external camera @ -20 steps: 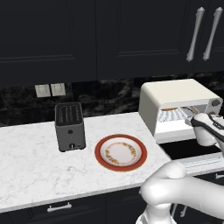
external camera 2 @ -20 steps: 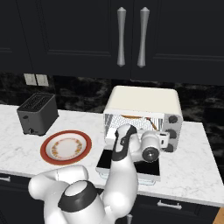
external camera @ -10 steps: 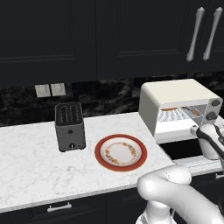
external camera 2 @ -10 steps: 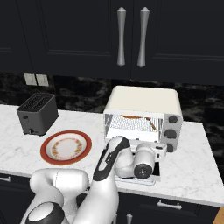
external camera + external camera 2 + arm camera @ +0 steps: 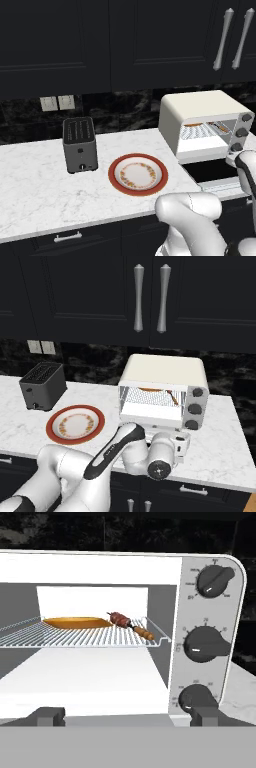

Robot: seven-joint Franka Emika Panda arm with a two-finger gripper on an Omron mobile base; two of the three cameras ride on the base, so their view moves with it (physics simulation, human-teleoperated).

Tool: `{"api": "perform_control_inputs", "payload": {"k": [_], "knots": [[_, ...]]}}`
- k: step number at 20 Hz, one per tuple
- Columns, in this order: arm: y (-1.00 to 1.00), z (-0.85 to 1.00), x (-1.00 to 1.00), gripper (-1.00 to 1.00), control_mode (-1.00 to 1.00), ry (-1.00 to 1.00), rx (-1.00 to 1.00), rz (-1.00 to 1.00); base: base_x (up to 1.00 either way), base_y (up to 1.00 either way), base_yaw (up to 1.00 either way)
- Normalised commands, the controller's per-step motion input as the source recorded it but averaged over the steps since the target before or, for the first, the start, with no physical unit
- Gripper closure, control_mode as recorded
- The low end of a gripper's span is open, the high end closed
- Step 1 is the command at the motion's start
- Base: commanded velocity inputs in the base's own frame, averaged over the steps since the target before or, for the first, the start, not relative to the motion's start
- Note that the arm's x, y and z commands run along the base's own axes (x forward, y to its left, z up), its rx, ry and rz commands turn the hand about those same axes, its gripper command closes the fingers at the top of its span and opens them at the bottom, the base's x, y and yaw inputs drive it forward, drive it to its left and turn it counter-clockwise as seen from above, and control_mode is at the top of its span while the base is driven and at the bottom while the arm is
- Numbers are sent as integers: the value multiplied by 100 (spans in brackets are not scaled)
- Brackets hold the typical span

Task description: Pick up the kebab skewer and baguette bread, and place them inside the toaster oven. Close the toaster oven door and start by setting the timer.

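Jaws spread wide, nothing between them; gripper [image 5: 127, 716] sits low centre of the hand view, one tip at lower left, the other at lower right under the bottom knob [image 5: 198, 698]. It faces straight into the oven [image 5: 210, 572].

Oven door [image 5: 210, 171] is down, lying flat, dark panel at the right edge of the left base view. In the right base view the arm covers most of it.

Wire rack [image 5: 75, 637] runs across the middle left of the hand view. Baguette [image 5: 77, 622] lies on it toward the back, lengthwise. Skewer [image 5: 129, 625] lies on the rack just right of the baguette, angled down to the right; whether they touch I cannot tell.

Three grey knobs stacked on the oven's right panel.

On the counter [image 5: 35, 185]: red-rimmed plate [image 5: 138, 174] lower centre, dark slot toaster [image 5: 79, 144] to its left.
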Motion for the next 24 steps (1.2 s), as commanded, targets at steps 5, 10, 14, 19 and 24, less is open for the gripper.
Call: {"api": "perform_control_inputs", "payload": {"k": [5, 10, 14, 19, 24], "knots": [[0, 0, -43, -100, -100, 3, 0, 0, 0, 0, 0], [0, 0, -27, -100, -100, 8, 0, 0, 0, 0, 0], [0, -4, -39, -100, -100, 22, 0, 0, 0, 0, 0], [-14, -12, -48, -100, -100, 20, 2, 0, 0, 0, 0], [-47, -27, -34, -100, -100, 3, 1, 2, 0, 0, 0]]}}
